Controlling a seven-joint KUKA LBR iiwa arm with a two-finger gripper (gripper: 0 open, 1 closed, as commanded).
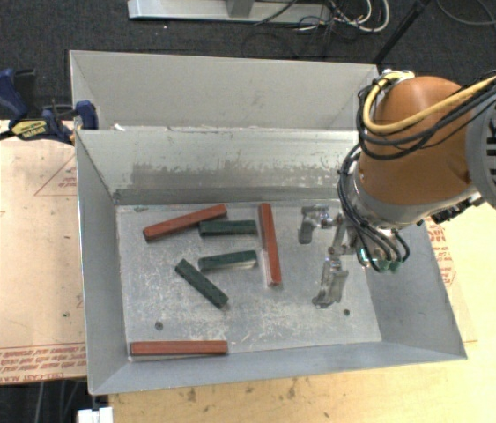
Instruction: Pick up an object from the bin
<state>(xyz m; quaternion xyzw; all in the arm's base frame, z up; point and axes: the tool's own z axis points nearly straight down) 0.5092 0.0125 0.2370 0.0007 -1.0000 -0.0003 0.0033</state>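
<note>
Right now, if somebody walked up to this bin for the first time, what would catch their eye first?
The orange cover on the arm's wrist looms over the right side of the bin, with the claw below it above bare floor, apart from the bars. To its left lie scattered dark green bars and red-brown bars, most of them mid-bin. One lone red-brown bar lies along the near wall.

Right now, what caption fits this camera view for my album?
Gripper open at grey bin's right side, beside a red-brown bar and dark green bars.
</note>
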